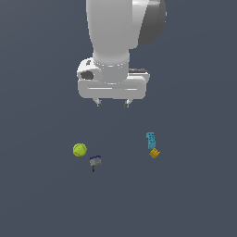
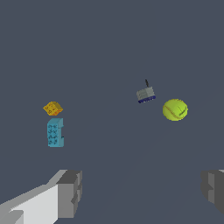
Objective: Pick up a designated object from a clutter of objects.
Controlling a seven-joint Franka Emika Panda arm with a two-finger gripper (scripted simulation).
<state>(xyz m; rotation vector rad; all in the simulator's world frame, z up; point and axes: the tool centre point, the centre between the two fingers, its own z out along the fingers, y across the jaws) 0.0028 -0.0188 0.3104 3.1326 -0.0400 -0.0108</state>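
Clearly, my fingers hung spread and empty, high above the counter. The teal block lay off to the exterior view's right, touching the orange cube. That contact was the risk: a careless descent could have nudged the cube or pinched both.

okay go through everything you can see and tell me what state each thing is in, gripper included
gripper: open, empty, above the floor, touching nothing.
teal block: lying on the floor, ungrasped, right beside the orange cube.
orange cube: resting on the floor.
yellow-green ball: resting on the floor, apart.
grey and dark-blue block: resting on the floor, near the ball.
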